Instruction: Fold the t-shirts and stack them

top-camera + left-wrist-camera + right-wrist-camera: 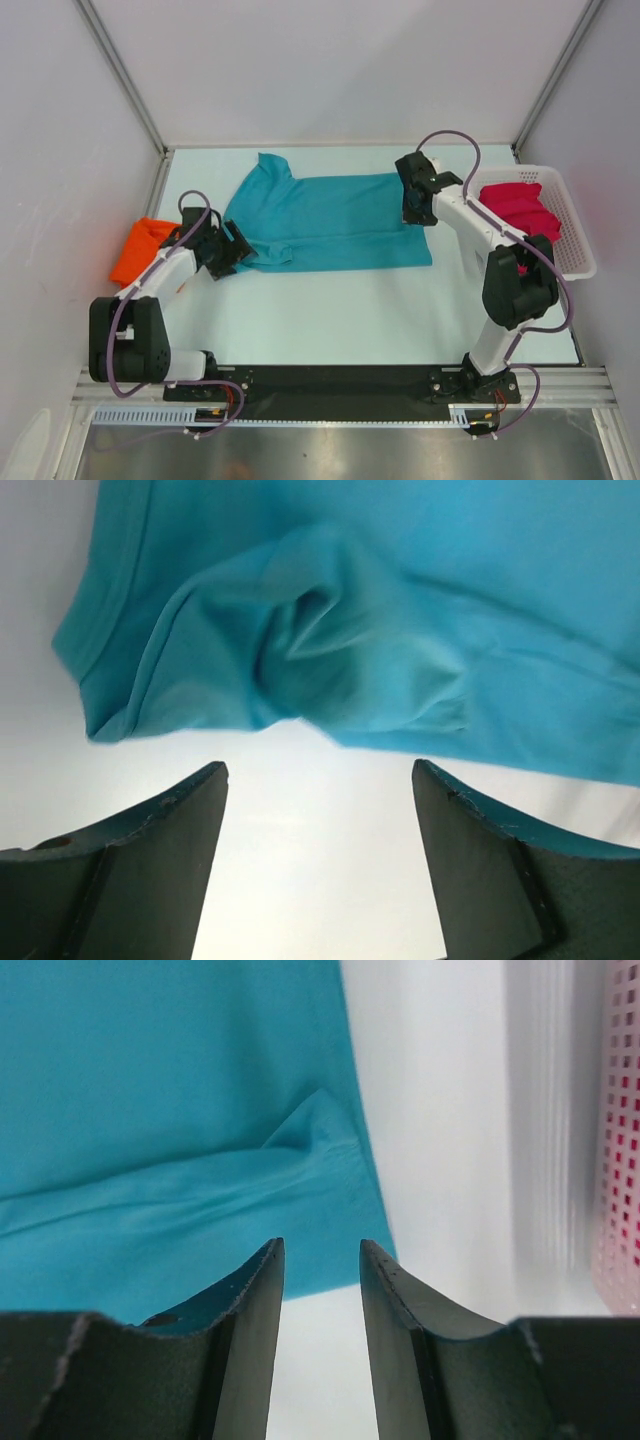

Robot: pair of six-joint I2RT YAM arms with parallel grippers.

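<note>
Lying flat between both grippers on the white, pale-walled surface (330, 320): a teal cloth t-shirt (330, 220). Wrist views show the left gripper (318, 770) wide and the right gripper (320, 1245) narrowly parted, both empty. Overhead shows an orange cloth t-shirt (138, 250) outside the left and a magenta cloth t-shirt (520, 205) in a white slotted basket (570, 215) outside the right.

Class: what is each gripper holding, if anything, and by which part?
Nothing. The left gripper and right gripper are both open; the teal t-shirt lies free, ungripped.

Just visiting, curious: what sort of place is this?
Probably a robotics lab test cell: plain panels wall in a white table, a left arm and right arm are bolted at its near edge, and a teal t-shirt, orange t-shirt and magenta t-shirt are in view.
</note>
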